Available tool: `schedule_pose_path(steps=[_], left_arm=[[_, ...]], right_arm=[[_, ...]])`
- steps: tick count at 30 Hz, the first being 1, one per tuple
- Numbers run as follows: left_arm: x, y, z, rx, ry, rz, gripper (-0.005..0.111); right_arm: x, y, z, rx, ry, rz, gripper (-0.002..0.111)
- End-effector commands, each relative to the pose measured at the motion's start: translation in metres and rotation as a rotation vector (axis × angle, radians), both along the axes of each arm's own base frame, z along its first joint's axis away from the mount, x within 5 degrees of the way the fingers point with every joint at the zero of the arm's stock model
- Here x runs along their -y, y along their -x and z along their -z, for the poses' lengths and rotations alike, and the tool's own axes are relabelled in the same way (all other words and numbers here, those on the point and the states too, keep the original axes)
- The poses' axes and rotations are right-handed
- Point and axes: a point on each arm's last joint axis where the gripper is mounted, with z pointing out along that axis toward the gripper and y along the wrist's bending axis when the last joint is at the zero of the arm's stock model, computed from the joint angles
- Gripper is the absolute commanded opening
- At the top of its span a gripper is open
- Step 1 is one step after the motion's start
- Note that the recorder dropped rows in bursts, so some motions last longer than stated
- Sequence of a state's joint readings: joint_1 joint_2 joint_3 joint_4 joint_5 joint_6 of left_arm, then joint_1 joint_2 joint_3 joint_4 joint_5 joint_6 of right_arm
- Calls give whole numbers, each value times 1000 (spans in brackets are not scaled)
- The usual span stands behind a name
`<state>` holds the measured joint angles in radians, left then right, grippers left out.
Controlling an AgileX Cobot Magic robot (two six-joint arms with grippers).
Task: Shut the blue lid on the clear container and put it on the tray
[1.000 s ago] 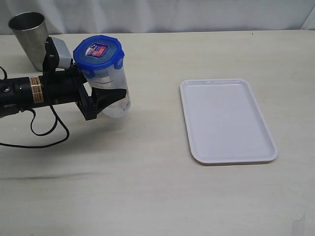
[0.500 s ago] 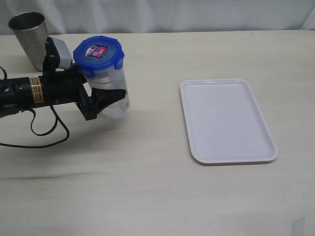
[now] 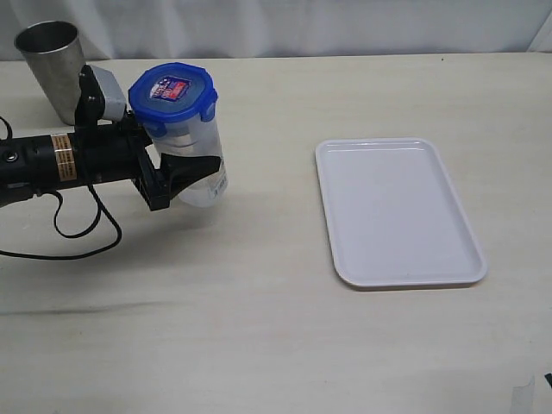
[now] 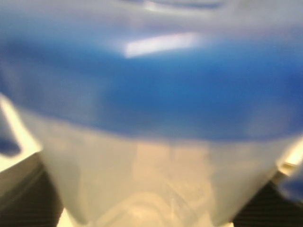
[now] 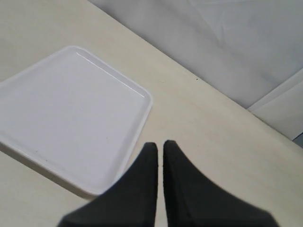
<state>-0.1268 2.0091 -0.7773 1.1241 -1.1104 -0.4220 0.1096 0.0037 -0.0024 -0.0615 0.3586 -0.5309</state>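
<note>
The clear container (image 3: 205, 172) is held slightly tilted above the table's left, with the blue lid (image 3: 172, 95) sitting on its mouth, sticker up. My left gripper (image 3: 188, 168) reaches in from the left and grips the container's body around its middle. Up close in the left wrist view, the blue lid (image 4: 189, 90) and the clear container (image 4: 142, 179) fill the picture, blurred, with dark fingers (image 4: 28, 194) at either side. The white tray (image 3: 397, 211) lies bare to the right. My right gripper (image 5: 160, 144) hangs shut and holding nothing beside the tray (image 5: 71, 109).
A grey metal cup (image 3: 52, 65) stands at the back left, just behind the left arm. A black cable (image 3: 82, 233) loops on the table under that arm. A bare stretch of table lies between container and tray.
</note>
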Motion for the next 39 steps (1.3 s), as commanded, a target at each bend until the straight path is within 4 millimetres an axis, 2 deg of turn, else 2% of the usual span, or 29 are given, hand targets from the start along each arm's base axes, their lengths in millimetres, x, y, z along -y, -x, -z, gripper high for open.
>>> schedule_pose_path(steps=[1, 7, 33, 39], left_arm=[[1, -1, -8, 24, 39, -4, 0], [0, -3, -8, 23, 44, -22, 0], [0, -3, -8, 23, 45, -20, 0], [2, -2, -14, 50, 97, -6, 0]], right_arm=[[0, 0, 1, -11, -57, 18, 4], [0, 0, 1, -37, -463, 131, 4], [0, 0, 0, -33, -534, 147, 4], [0, 0, 0, -33, -534, 147, 4]])
